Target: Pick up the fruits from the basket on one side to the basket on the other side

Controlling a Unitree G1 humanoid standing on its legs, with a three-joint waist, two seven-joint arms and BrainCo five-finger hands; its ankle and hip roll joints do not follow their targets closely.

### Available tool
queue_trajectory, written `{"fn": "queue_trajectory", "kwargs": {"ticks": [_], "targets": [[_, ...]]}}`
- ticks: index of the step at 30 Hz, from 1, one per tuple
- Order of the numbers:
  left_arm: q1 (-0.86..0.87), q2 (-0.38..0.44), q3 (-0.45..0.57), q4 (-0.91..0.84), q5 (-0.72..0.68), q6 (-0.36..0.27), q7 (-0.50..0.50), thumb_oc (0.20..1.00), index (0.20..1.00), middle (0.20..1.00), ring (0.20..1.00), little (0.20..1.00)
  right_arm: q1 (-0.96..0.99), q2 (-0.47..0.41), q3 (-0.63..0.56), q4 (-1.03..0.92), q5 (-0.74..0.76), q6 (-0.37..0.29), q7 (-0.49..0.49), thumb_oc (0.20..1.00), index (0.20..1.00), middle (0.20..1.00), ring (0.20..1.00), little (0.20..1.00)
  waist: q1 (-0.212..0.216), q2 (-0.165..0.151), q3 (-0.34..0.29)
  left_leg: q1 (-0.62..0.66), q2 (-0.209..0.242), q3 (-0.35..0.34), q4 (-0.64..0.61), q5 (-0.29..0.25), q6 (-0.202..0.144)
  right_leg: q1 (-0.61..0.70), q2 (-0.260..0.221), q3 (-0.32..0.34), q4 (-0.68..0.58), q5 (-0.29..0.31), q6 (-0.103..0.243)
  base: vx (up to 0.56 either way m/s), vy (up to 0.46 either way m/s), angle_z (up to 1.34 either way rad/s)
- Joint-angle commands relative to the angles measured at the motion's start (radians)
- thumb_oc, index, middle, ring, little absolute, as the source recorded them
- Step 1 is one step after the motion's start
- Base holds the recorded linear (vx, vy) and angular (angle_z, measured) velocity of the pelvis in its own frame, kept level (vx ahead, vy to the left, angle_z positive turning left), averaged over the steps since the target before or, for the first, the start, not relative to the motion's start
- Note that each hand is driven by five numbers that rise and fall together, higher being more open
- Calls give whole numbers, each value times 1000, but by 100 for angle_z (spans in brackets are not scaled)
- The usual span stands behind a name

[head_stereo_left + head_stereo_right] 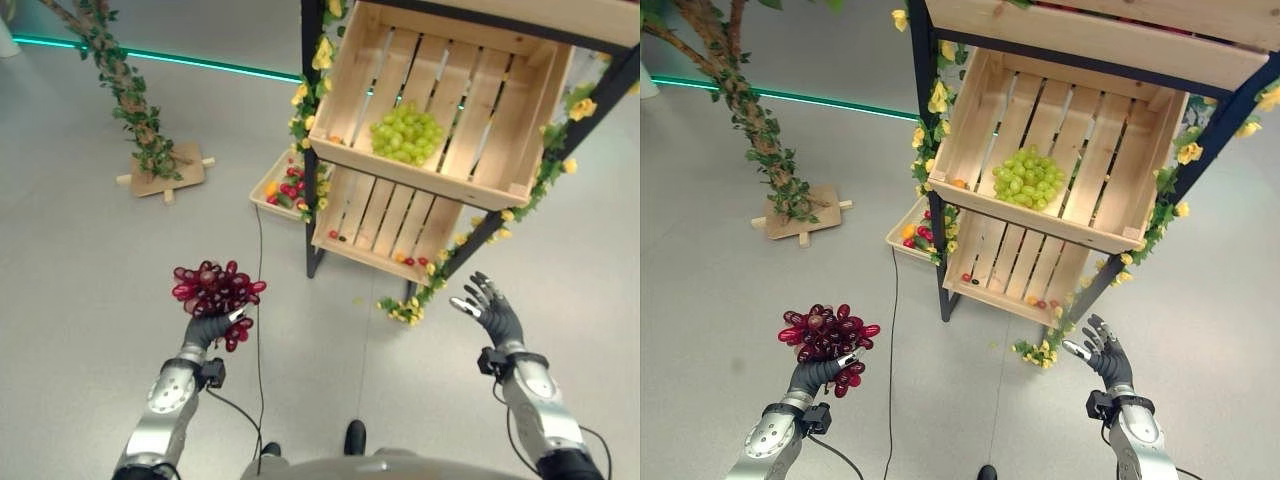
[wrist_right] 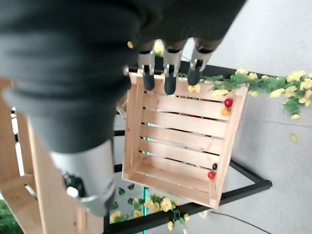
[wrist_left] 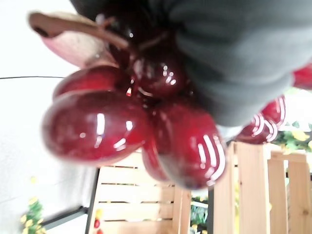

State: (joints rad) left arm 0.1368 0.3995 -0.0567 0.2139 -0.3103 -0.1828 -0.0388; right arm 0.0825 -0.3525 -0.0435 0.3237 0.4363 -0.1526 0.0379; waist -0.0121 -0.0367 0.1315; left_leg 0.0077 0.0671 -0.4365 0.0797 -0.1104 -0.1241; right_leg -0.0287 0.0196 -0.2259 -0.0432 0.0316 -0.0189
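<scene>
An artificial tree (image 1: 120,85) stands on its wooden base at far left, well apart from the work, as the robot's left hand (image 1: 207,327) holds a bunch of dark red grapes (image 1: 214,290) aloft, its fingers curled round the underside of the cluster; the left wrist view confirms the glossy fruit pressed against the palm. A shallow tray of small red and orange fruits (image 1: 283,188) lies on the floor just beside the foot of a black-framed rack (image 1: 311,120) trimmed with yellow flowers (image 1: 322,50). On the rack, the upper wooden crate (image 1: 355,75) holds a bunch of green grapes (image 1: 405,133) near the middle of its slatted floor, while the lower wooden crate (image 1: 375,215) beneath it carries only a few small red and orange fruits along its front edge. At right, the right hand (image 1: 489,306) hangs in the air in front of the rack, fingers spread apart and holding nothing. Judged from this scene, the transfer is under way but unfinished: the red grapes are lifted and in transit, not yet set down in any crate, and which crate is their destination cannot be told; the loose small fruits may still need moving.
</scene>
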Motion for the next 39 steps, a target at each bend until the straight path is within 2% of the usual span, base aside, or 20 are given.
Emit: {"fn": "queue_trajectory", "kwargs": {"ticks": [1, 3, 4, 5, 7, 9, 10, 11, 12, 14, 15, 21, 24, 28, 32, 34, 35, 36, 37, 39], "targets": [[-38, 29, 44, -80, -40, -64, 7, 200, 200, 200, 200, 200, 1, -40, -15, -67, 31, -56, 12, 1000, 1000, 1000, 1000, 1000, 2, 1, -46, 64, -47, 19, 167, 95, -15, -9, -42, 51, 42, -48, 92, 118, -157, 7], [-34, 28, 44, -75, -41, -61, 5, 200, 200, 200, 200, 200, 6, -39, -20, -63, 37, -58, 11, 1000, 1000, 1000, 1000, 1000, 3, -6, -30, 11, -65, 46, 293, 195, -32, 38, -33, 60, 29, -58, 78, 94, -160, 4], [-37, 28, 44, -69, -40, -60, 7, 200, 200, 200, 200, 200, 14, -41, -27, -70, 43, -63, 13, 1000, 1000, 1000, 1000, 1000, 3, -11, -9, -37, -63, 93, 378, 236, -39, 63, -30, 62, 26, -64, 68, 25, -198, 9], [-45, 31, 43, -66, -40, -57, 6, 200, 200, 200, 200, 200, 16, -44, -34, -76, 46, -63, 11, 1000, 1000, 1000, 1000, 1000, -1, -28, 7, -96, -70, 150, 441, 253, -26, 71, -43, 57, 25, -63, 62, -2, -252, 17], [-57, 31, 43, -54, -38, -54, 11, 200, 200, 200, 200, 200, 19, -45, -42, -91, 35, -62, -4, 1000, 1000, 1000, 1000, 1000, -6, -44, 25, -192, -54, 290, 530, 216, 2, 98, -45, 48, 21, -72, 51, 24, -239, 37], [-61, 30, 43, -47, -39, -54, 16, 200, 200, 200, 200, 200, 15, -37, -50, -93, 35, -62, -17, 1000, 1000, 1000, 1000, 1000, -3, -39, 25, -260, -29, 363, 448, 170, 17, 118, -44, 47, 13, -89, 54, 117, -118, 37], [-63, 31, 44, -43, -36, -56, 20, 200, 200, 200, 200, 200, 11, -36, -52, -93, 37, -64, -20, 1000, 1000, 1000, 1000, 1000, 2, -33, 27, -295, -36, 379, 378, 159, 23, 126, -35, 48, 9, -95, 57, 114, -49, 19], [-63, 31, 44, -42, -36, -57, 21, 200, 200, 200, 200, 200, 11, -36, -52, -92, 37, -65, -20, 1000, 1000, 1000, 1000, 1000, 4, -34, 26, -291, -37, 382, 375, 156, 24, 128, -36, 51, 8, -97, 57, 217, -40, 0], [-52, 34, 44, -41, -29, -59, 28, 200, 200, 200, 200, 200, -9, -39, -36, -81, 26, -70, -25, 1000, 1000, 1000, 1000, 1000, 37, -17, 27, -310, -71, 348, 193, 176, 35, 144, -3, 78, -1, -110, 65, 271, -17, -8], [-35, 35, 43, -42, -23, -62, 36, 200, 200, 200, 200, 200, -24, -46, -12, -72, 11, -74, -22, 1000, 1000, 1000, 1000, 1000, 65, -1, 31, -308, -61, 287, -13, 274, 14, 177, 26, 111, -5, -138, 66, 340, -10, -22], [-32, 36, 48, -40, -19, -64, 39, 200, 200, 200, 200, 200, -30, -52, -8, -68, -1, -74, -23, 1000, 1000, 1000, 1000, 1000, 72, 5, 32, -328, -57, 272, -62, 287, 8, 188, 35, 126, -5, -150, 66, 287, 6, -42], [-22, 44, 60, -37, -17, -65, 46, 200, 200, 200, 200, 200, -65, -48, 21, -61, -12, -69, -14, 1000, 1000, 1000, 1000, 1000, 103, 2, 13, -295, -27, 277, -100, 346, 0, 235, 39, 186, -30, -182, 66, 205, 97, -61], [-32, 53, 63, -39, -18, -67, 58, 200, 200, 200, 200, 200, -75, -40, 24, -71, -13, -68, -20, 1000, 1000, 1000, 1000, 1000, 109, -18, 2, -305, -38, 319, -68, 328, 8, 247, -1, 183, -39, -197, 82, 249, 193, -50], [-24, 61, 73, -45, -10, -65, 62, 200, 200, 200, 200, 200, -79, -13, 36, -71, -31, -53, -14, 1000, 1000, 1000, 1000, 1000, 117, -48, -24, -297, -60, 386, -13, 245, 66, 226, -90, 167, 68, -196, 137, 310, 247, -33], [-19, 70, 72, -59, 9, -63, 52, 200, 200, 200, 200, 200, -62, 5, 31, -76, -52, -46, -6, 1000, 1000, 1000, 1000, 1000, 111, -70, -38, -254, -114, 406, 21, 170, 113, 157, -156, 166, 248, -51, 203, 258, 234, -30], [-26, 79, 64, -60, 20, -61, 51, 200, 200, 200, 200, 200, -46, 6, 23, -92, -53, -45, -2, 1000, 1000, 1000, 1000, 1000, 86, -58, -30, -216, -138, 393, 19, 147, 137, 82, -174, 181, 413, 75, 210, 176, 288, 14], [-31, 82, 59, -63, 25, -59, 51, 200, 200, 200, 200, 200, -49, 8, 25, -88, -55, -43, -2, 1000, 1000, 1000, 1000, 1000, 78, -41, -24, -194, -136, 389, 6, 146, 147, 45, -186, 168, 469, 116, 204, 150, 298, 29], [-31, 85, 57, -69, 28, -57, 51, 200, 200, 200, 200, 200, -53, 10, 28, -87, -67, -42, -4, 1000, 1000, 1000, 1000, 1000, 68, -23, -10, -161, -132, 382, -11, 141, 155, 11, -195, 152, 520, 128, 196, 166, 265, 31], [-32, 87, 60, -70, 36, -54, 52, 200, 200, 200, 200, 200, -55, 15, 32, -86, -71, -41, -8, 1000, 1000, 1000, 1000, 1000, 63, -9, -3, -142, -120, 386, -21, 131, 158, -13, -204, 118, 543, 113, 190, 206, 217, 24], [-35, 88, 65, -77, 42, -56, 56, 200, 200, 200, 200, 200, -60, 18, 35, -90, -68, -40, -6, 1000, 1000, 1000, 1000, 1000, 52, 5, 3, -99, -108, 394, -35, 114, 151, -74, -210, 34, 485, 20, 173, 247, 110, -11]]}}
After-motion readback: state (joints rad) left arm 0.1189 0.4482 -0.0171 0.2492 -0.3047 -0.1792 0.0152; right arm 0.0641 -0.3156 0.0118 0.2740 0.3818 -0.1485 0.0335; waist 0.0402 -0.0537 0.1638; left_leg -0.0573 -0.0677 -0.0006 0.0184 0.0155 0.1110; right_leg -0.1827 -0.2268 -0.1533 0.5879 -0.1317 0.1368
